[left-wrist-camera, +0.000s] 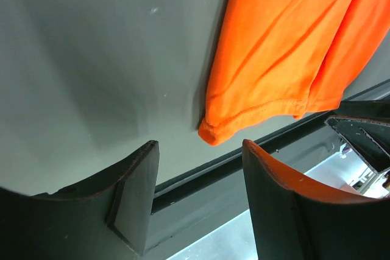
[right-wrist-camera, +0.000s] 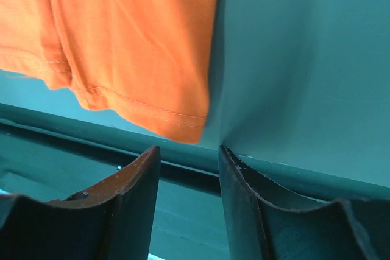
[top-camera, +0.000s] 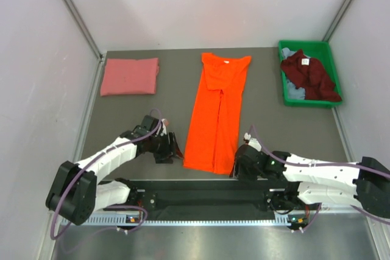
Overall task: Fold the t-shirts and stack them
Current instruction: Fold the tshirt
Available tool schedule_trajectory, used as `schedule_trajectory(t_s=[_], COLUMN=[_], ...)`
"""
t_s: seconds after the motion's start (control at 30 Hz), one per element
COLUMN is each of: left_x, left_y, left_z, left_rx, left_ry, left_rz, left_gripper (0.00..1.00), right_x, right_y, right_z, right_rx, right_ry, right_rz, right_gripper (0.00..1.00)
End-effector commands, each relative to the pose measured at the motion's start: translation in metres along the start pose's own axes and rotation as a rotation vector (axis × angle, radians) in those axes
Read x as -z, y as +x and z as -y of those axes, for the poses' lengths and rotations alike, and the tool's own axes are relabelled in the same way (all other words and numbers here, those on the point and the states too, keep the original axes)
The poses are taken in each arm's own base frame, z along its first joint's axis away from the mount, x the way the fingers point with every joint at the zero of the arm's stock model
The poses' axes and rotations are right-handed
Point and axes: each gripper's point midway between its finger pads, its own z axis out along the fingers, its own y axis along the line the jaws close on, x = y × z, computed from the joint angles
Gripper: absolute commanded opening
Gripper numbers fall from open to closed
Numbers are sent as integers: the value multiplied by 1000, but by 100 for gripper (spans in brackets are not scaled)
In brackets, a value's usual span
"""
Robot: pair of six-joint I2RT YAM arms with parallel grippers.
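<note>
- Orange t-shirt (top-camera: 218, 114): bright orange, laid flat on the grey surface (top-camera: 268, 108) as a long, narrow strip. Both sides are turned in and meet along the middle; the collar end is far from the jaws and the hem end is near them.
- Position: the hem end lies between the left jaws and the right jaws, with one set at each near corner.
- Left jaws: parted moderately wide and holding nothing. The left wrist view shows the stitched hem corner of the orange t-shirt (left-wrist-camera: 286, 53) just beyond the tips, towards the right-hand finger (left-wrist-camera: 274, 199).
- Right jaws: parted by a narrower gap and holding nothing. The right wrist view shows the other hem corner (right-wrist-camera: 134, 47) just ahead of the tips, lying in two layers.
- Overhead view only:
  - A salmon pink t-shirt (top-camera: 129, 76), folded to a rectangle, lies well beyond the left jaws.
  - A green bin (top-camera: 304, 45) stands well beyond the right jaws. It holds a crumpled dark maroon t-shirt (top-camera: 309, 76) over a pale blue-grey t-shirt (top-camera: 295, 91).
- Wrist views only: the hem stitching and whether anything sits between the jaws, both too small to tell from overhead.
</note>
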Motion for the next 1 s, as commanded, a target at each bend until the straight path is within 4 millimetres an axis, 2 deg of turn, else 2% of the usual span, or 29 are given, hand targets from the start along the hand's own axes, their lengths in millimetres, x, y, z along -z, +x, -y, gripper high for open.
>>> schedule_trajectory(t_s=[0.0, 0.37, 0.43, 0.57, 0.97], left_x=[-1, -8, -9, -12, -19], left_y=[4, 14, 15, 16, 15], left_z=[-2, 4, 4, 4, 8], left_rx=[24, 7, 2, -3, -24], left_ry=[-6, 35, 44, 46, 68], left_rz=[9, -33, -34, -38, -53], left_gripper=[61, 60, 59, 59, 52], right_x=[-3, -6, -2, 1, -5], right_y=[-8, -6, -8, -16, -21], right_z=[-11, -3, -7, -1, 6], right_rx=[-45, -57, -71, -96, -106], right_ry=[-54, -29, -46, -22, -4], right_rz=[34, 31, 38, 83, 105], right_gripper=[43, 38, 37, 37, 36])
